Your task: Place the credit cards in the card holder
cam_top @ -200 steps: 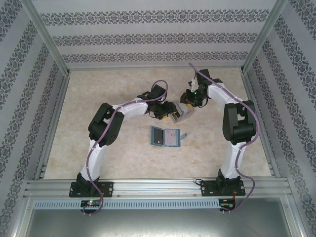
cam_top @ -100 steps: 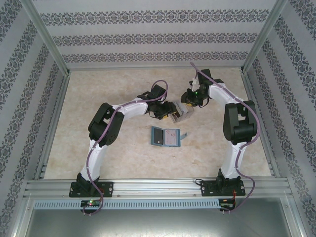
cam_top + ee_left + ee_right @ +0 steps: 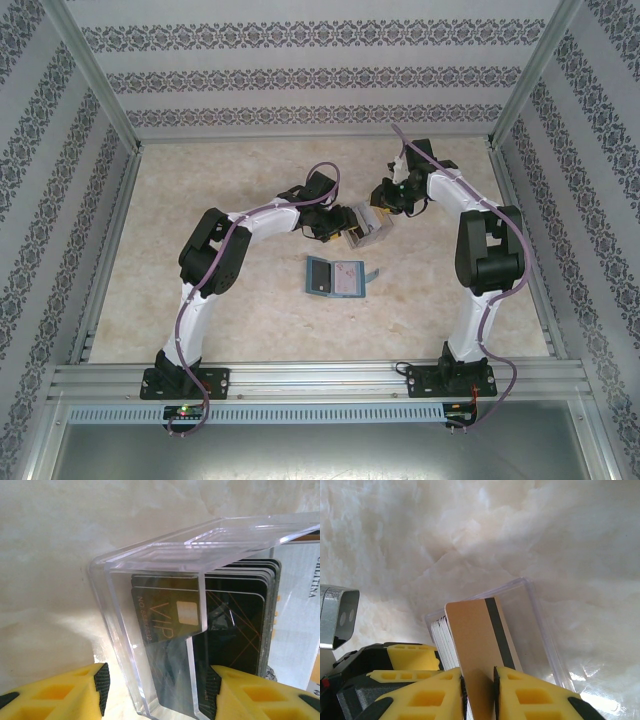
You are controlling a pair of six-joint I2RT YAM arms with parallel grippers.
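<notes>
The right pincer point(image 3: 479, 682) is part open at a tan card point(image 3: 475, 630). The left pincer point(image 3: 157, 687) grips the clear box point(image 3: 150, 565). At the box's 6 o'clock, the card holder point(image 3: 335, 276) lies open on the tabletop point(image 3: 232, 305).

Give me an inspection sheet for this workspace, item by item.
Surface: pale marbled table, no spills seen.
Job's things: holder lies open; cards stacked in clear case; tan card raised above the stack.
Clutter: white printed item inside case.
Grippers: left gripper grips case; right gripper part open at tan card.
Cables: purple cables along both arms.
Surroundings: patterned walls, metal frame.
</notes>
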